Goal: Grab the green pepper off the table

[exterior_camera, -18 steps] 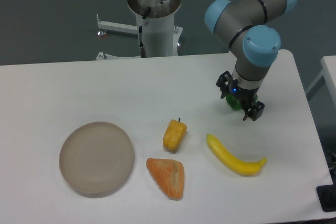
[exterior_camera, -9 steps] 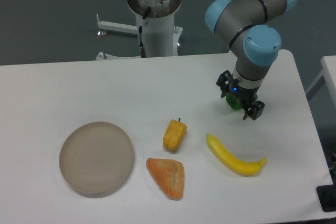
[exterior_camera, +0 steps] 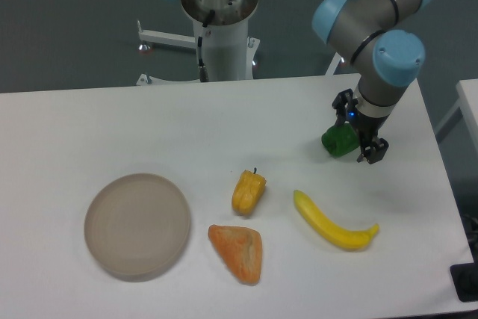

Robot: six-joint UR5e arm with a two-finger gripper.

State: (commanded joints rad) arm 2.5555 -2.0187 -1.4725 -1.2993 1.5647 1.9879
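Single fixed view of the arm at the white worktop (exterior_camera: 89,121). The tool (exterior_camera: 360,134) hangs at about 2 o'clock from the worktop's middle, near the right-hand edge, with its fingers pointing down. The green pepper (exterior_camera: 340,141) shows at the tool's left side, well below the open fingers. The fingers are not clamped on the pepper. The pepper rests on the worktop.

Step in hand, as judged: moving the open gripper into place above the pepper. The pepper is rounded, lumpy and glossy, so it is likely to slip or roll out sideways if gripped off-centre. A good grasp would set the fingers across its widest part, close firmly, and rise straight up without swinging. If most of the pepper lies outside the fingers, as it seems to here, re-centring before the lift would be safer.

Other items: a yellow banana (exterior_camera: 334,223) at 5 o'clock from the pepper, apart from it; a yellow-orange pepper (exterior_camera: 248,191) with a dark stem at about 8 o'clock; below that, an orange wedge-shaped item (exterior_camera: 238,252).

Containers: one shallow round dish (exterior_camera: 137,225), greyish and translucent, stands at the worktop's lower left, well apart from the pepper. Nothing is seen inside it.
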